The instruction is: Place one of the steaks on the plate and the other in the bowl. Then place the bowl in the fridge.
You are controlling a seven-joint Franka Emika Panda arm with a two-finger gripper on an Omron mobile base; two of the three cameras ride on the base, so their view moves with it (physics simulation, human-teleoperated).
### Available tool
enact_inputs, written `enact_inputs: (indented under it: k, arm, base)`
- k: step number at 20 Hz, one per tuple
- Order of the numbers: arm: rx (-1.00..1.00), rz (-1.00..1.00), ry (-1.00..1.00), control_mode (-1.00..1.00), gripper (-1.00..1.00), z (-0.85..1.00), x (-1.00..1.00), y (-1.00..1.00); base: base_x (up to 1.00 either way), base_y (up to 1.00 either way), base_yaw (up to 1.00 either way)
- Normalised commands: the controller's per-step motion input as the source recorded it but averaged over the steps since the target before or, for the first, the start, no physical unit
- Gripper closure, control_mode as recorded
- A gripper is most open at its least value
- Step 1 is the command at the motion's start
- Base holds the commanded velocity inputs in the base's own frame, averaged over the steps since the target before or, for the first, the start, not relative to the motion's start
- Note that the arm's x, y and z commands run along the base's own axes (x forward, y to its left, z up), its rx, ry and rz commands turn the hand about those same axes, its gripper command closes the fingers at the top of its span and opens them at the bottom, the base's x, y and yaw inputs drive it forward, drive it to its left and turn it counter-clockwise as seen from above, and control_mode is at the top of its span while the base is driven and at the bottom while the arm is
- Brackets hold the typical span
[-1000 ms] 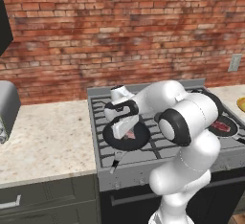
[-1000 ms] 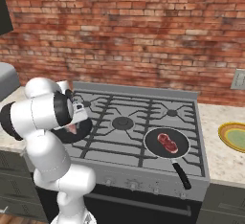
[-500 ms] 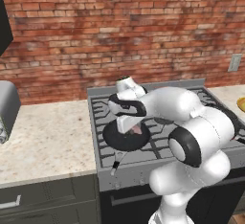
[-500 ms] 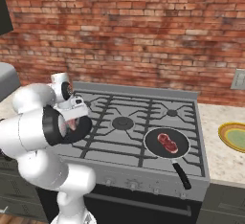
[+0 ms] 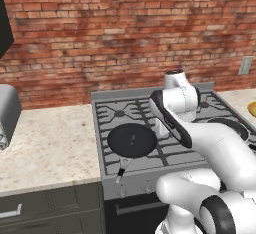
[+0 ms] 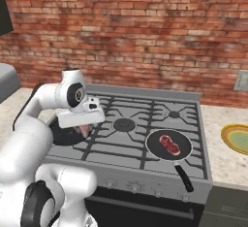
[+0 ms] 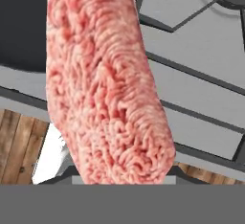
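- Steak one [image 7: 105, 84] fills the hand view at close range, hanging down over the stove grates and the edge of a dark pan. A pink sliver of it also shows under the hand [image 6: 83, 124] in the right base view, above the near-left burner.
- The hand appears to be pinching this steak. The fingertips themselves are hidden behind the meat, so that grip is a judgement from how the slab hangs in front of the camera.
- The left pan [image 5: 132, 140] on the near-left burner lies bare in the left base view, which fits the steak having been lifted out of it.
- Steak two [image 6: 169, 142] lies flat in the right pan [image 6: 169, 145] on the near-right burner, untouched, with the pan's handle pointing toward the near edge of the stove.
- The plate [image 6: 237, 137] sits on the worktop to the right of the stove, well apart from the hand, and nothing rests on it.
- I cannot place the bowl or the fridge from these views.
- Progress, as I judge it: the first pick-up looks done, but no steak has been delivered yet.
- Left to do: carry the held steak across to the right and set it on the plate or in the bowl, fetch the second steak from the right pan for the other dish, then move the bowl into the fridge.
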Motion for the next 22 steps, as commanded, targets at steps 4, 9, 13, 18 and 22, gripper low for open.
enact_inputs:
  k: [4,9,13,18,22]
  arm:
    - [0.02,-0.26,-0.13,-1.0,1.0,0.78,-0.9,-0.69]
    - [0.03,-0.18,-0.04,-1.0,1.0,0.38,-0.29,-0.31]
    - [0.01,-0.01,0.0,-1.0,1.0,0.0,0.0,-0.12]
    - [0.0,0.0,0.0,-1.0,1.0,0.0,0.03,0.0]
    - [0.0,0.0,0.0,1.0,1.0,0.0,0.0,0.0]
  base:
    - [0.0,0.0,0.0]
    - [0.0,0.0,0.0]
    - [0.0,0.0,0.0]
    - [0.0,0.0,0.0]
    - [0.0,0.0,0.0]
